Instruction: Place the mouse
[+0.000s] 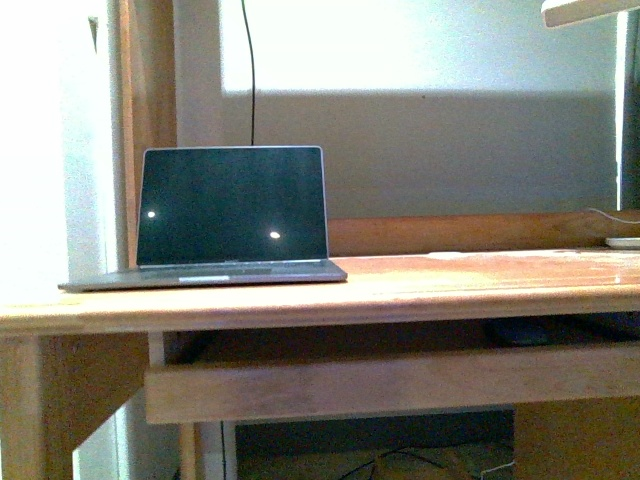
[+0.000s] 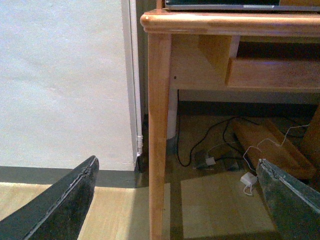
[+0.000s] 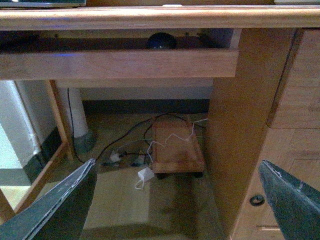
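The mouse [image 3: 161,41], dark and rounded, lies on the pull-out tray under the desk top, behind the tray's front board [image 3: 120,64]; only its upper part shows. In the front view a dim dark shape [image 1: 520,331] in the same gap may be it. My right gripper [image 3: 177,163] is open and empty, low in front of the desk, well below and short of the mouse. My left gripper [image 2: 177,162] is open and empty, low by the desk's left leg [image 2: 159,135]. Neither arm shows in the front view.
An open laptop [image 1: 235,215] with a dark screen stands on the left of the wooden desk [image 1: 450,285]. A drawer cabinet with a knob [image 3: 257,200] is at the right. Cables, a white adapter [image 3: 146,174] and a low wooden stand [image 3: 176,150] lie on the floor underneath.
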Available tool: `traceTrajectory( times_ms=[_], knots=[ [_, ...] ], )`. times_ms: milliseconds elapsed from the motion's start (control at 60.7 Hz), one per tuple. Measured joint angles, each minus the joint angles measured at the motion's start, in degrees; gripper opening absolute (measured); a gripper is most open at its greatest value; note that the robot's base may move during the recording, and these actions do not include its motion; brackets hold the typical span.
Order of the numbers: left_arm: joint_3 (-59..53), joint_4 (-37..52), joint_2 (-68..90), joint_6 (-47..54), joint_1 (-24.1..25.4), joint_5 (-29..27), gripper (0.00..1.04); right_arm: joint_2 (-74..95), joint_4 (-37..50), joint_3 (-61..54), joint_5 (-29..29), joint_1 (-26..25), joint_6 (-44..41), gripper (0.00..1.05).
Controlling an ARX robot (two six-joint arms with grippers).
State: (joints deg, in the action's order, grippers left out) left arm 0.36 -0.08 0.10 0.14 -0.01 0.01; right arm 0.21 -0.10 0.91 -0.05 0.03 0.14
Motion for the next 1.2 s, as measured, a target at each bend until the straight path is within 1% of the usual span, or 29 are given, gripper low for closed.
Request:
traceTrajectory(
  times_ms=[165, 181, 198, 214, 231, 263, 280, 296, 313, 329, 379, 445, 478, 527, 560, 642, 659, 692, 725, 757, 790, 823, 840, 955, 1070, 1202],
  knots=[
    [0.00, 0.00, 0.00, 0.02, 0.00, 0.00, 0.97, 0.00, 0.02, 0.00, 0.02, 0.00, 0.02, 0.97],
    [0.04, -0.22, 0.22, -0.22, 0.17, 0.90, 0.97, 0.00, 0.02, 0.00, 0.02, 0.00, 0.02, 0.97],
    [0.28, -0.87, 0.63, -0.76, 0.48, 2.23, 0.97, 0.00, 0.02, 0.00, 0.02, 0.00, 0.02, 0.97],
    [1.27, -3.17, 1.68, -2.05, 1.36, 6.32, 0.97, 0.00, 0.02, 0.00, 0.02, 0.00, 0.02, 0.97],
    [1.81, -4.57, 2.45, -2.78, 1.68, 8.20, 0.97, 0.00, 0.02, 0.00, 0.02, 0.00, 0.02, 0.97],
    [3.69, -7.98, 6.64, -4.33, 1.86, 14.10, 0.97, 0.00, 0.02, 0.00, 0.02, 0.00, 0.00, 0.97],
    [3.93, -8.09, 7.82, -4.39, 1.64, 15.47, 0.97, 0.00, 0.02, 0.00, -0.07, 0.00, 0.02, 0.97],
    [4.31, -7.26, 11.52, -4.13, 1.11, 18.16, 0.97, 0.00, 0.02, 0.00, 0.02, 0.00, 0.02, 0.97],
    [4.39, -6.62, 12.76, -3.65, 1.01, 18.64, 0.97, 0.00, 0.02, 0.00, 0.04, 0.00, 0.02, 0.97],
    [4.52, -4.87, 15.45, -2.71, 0.92, 19.52, 0.97, 0.00, 0.02, 0.00, 0.00, 0.00, 0.02, 0.97],
    [5.07, 1.07, 23.02, 0.22, 1.55, 19.43, 0.97, 0.00, 0.02, 0.00, 0.04, 0.00, 0.02, 0.97],
    [6.51, 10.58, 33.51, 5.86, 3.10, 18.29, 0.97, 0.00, 0.02, 0.00, 0.02, 0.00, 0.02, 0.97],
    [7.82, 17.64, 41.13, 10.45, 3.67, 16.96, 0.97, 0.00, 0.02, 0.00, 0.00, 0.00, 0.02, 0.97],
    [9.49, 24.90, 49.18, 14.91, 4.02, 15.72, 0.97, 0.00, 0.02, 0.00, 0.02, 0.00, 0.02, 0.97],
    [11.37, 31.82, 57.29, 20.63, 4.13, 14.97, 0.97, 0.00, 0.02, 0.00, 0.02, 0.00, 0.02, 0.97],
    [14.97, 43.54, 70.99, 31.47, 4.07, 13.64, 0.97, 0.00, 0.02, 0.00, 0.02, 0.00, 0.02, 0.97],
    [16.06, 46.62, 74.64, 35.30, 3.91, 13.44, 0.97, 0.00, 0.02, 0.00, 0.04, 0.00, 0.02, 0.97],
    [17.70, 51.17, 79.80, 38.95, 3.67, 13.53, 0.97, 0.00, 0.02, 0.00, 0.02, 0.00, 0.02, 0.97],
    [19.76, 56.74, 86.05, 45.31, 3.19, 13.46, 0.97, 0.00, 0.02, 0.00, 0.02, 0.00, 0.02, 0.97],
    [21.29, 60.30, 90.18, 48.65, 2.69, 13.62, 0.97, 0.00, 0.02, 0.00, 0.02, 0.00, 0.02, 0.97],
    [23.69, 65.37, 96.24, 55.80, 1.73, 14.88, 0.97, 0.00, 0.02, 0.00, 0.02, 0.00, 0.02, 0.97],
    [25.07, 67.52, 99.25, 58.80, 1.05, 15.26, 0.97, 0.00, 0.02, 0.00, 0.02, 0.00, 0.02, 0.97],
    [26.40, 69.24, 101.96, 62.03, 0.35, 15.96, 0.97, 0.00, 0.02, 0.00, 0.02, 0.00, 0.02, 0.97],
    [30.82, 72.83, 108.83, 70.55, -2.01, 18.18, 0.97, 0.00, 0.02, 0.00, 0.02, 0.00, 0.02, 0.97],
    [34.86, 72.81, 113.04, 76.83, -3.50, 20.70, 0.97, 0.00, 0.02, 0.00, 0.02, 0.00, 0.02, 0.97],
    [41.09, 71.49, 117.87, 81.07, -4.13, 22.51, 0.97, 0.00, 0.02, 0.00, 0.02, 0.00, 0.02, 0.97]
  ],
)
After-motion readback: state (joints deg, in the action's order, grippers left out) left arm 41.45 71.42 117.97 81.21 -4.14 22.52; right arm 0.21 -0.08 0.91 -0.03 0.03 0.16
